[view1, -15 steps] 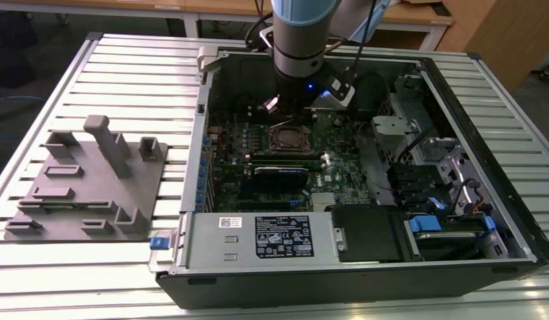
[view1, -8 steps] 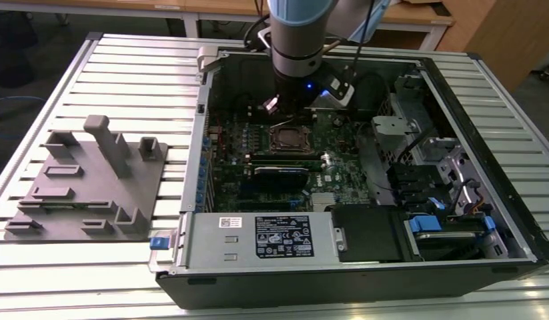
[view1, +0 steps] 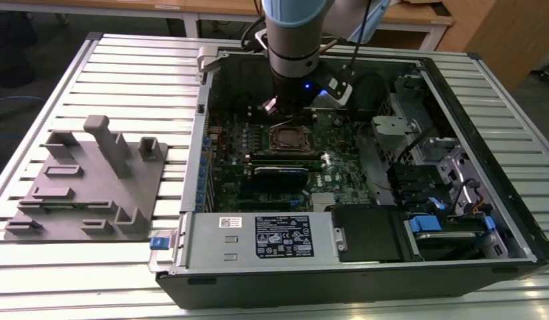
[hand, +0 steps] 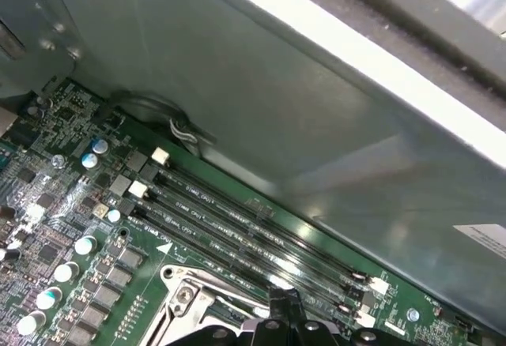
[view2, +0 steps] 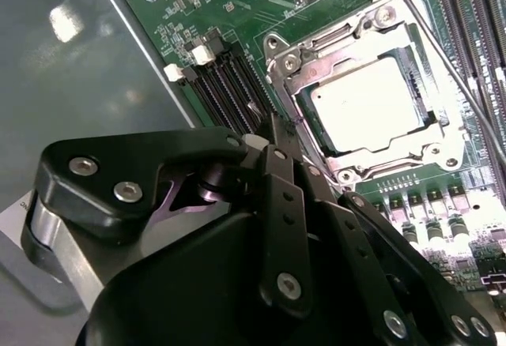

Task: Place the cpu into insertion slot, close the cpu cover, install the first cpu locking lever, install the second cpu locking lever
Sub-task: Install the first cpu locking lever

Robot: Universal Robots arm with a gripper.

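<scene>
Chip seated under its cover, tool at the socket's edge

Small flat square silver-grey cpu (view2: 364, 105) lies in the square silver-rimmed insertion slot (view2: 348, 174), with the thin silver metal cpu cover (view2: 360, 46) down around it. The black tool (view2: 275, 129) stands just beside the slot's rim, on the side of the long black memory slots (view2: 225, 85). Its tips are pressed together and grip nothing. Count: one cpu, one cover, one slot, one tool, all inside the open dark computer case (view1: 345, 283) on the slatted metal bench (view1: 123, 73).
</scene>
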